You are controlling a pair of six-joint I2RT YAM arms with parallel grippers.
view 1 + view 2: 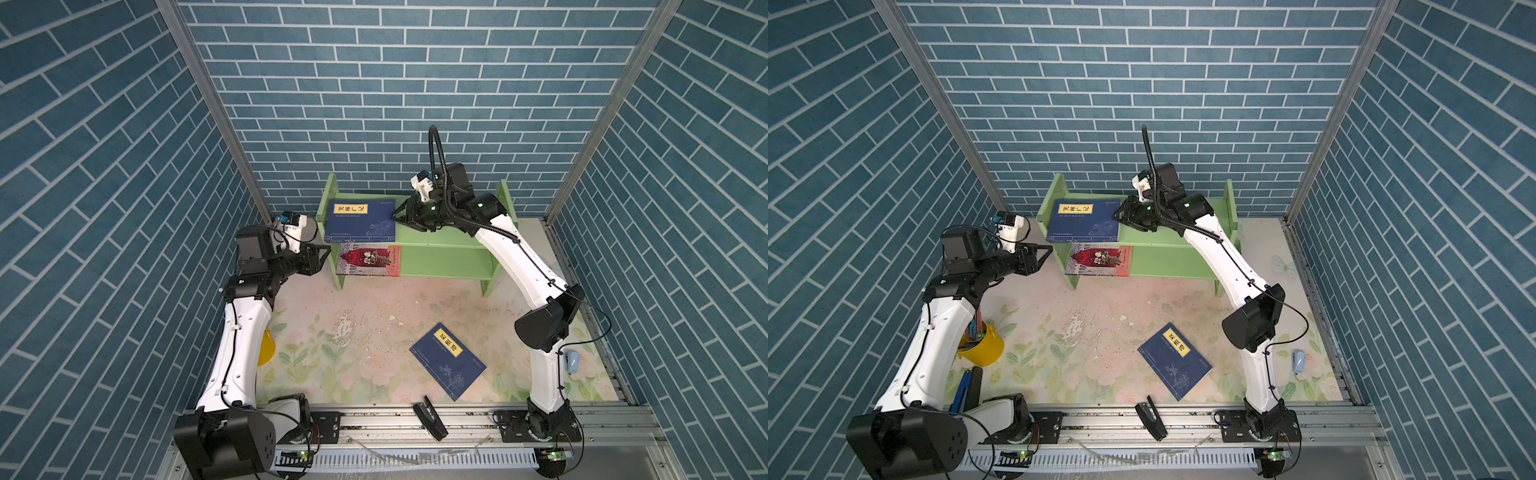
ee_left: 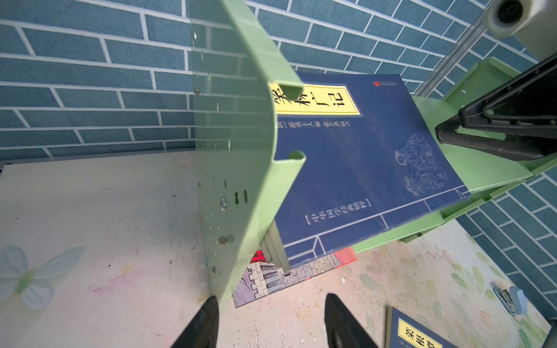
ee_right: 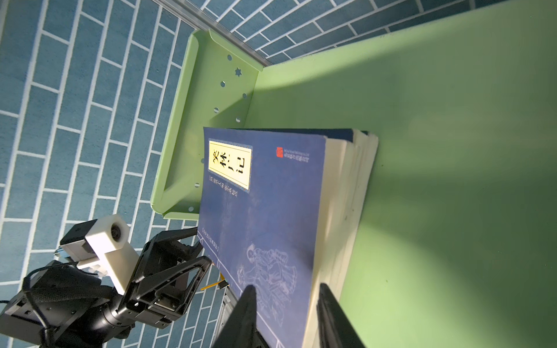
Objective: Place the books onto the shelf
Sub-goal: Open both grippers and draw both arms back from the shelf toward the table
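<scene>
Three walls (image 1: 374, 83) papered in a blue brick pattern close in a small work cell. The table (image 1: 374, 324) wears a pale, scuffed mat printed with flowers, and a metal rail (image 1: 602, 419) runs along its front edge. Two white-and-black robot arms rise from that rail, the left arm (image 1: 241, 357) and the right arm (image 1: 519, 257).

One light green shelf (image 1: 451, 239) stands at the back centre against the wall. Its two tiers run side to side between upright end panels.

Books lie in three places, all flat with covers up. A stack of dark blue books (image 1: 360, 224) sits on the top tier, close against the left end panel. The page edges in the right wrist view suggest three, though I cannot be sure. The top one's long axis runs along the shelf, with its yellow title label toward the left panel and its bound edge toward the front. One blue book (image 1: 448, 365) lies alone on the table, front and right of centre. It is turned diagonally, its long axis running from back-left to front-right, with the label at the far end. One red-and-grey book (image 1: 368, 261) lies on the lower tier, directly beneath the stack.

The left gripper (image 1: 324, 259) hangs just outside the shelf's left panel, jaws wide apart and empty. The right gripper (image 1: 397, 219) is over the top tier at the stack's right end, jaws partly apart, holding nothing that I can see.

Smaller items are a yellow cup (image 1: 988, 347) beside the left arm, a black tool (image 1: 430, 422) on the rail, and a small blue stapler (image 1: 572, 361) at the right.
</scene>
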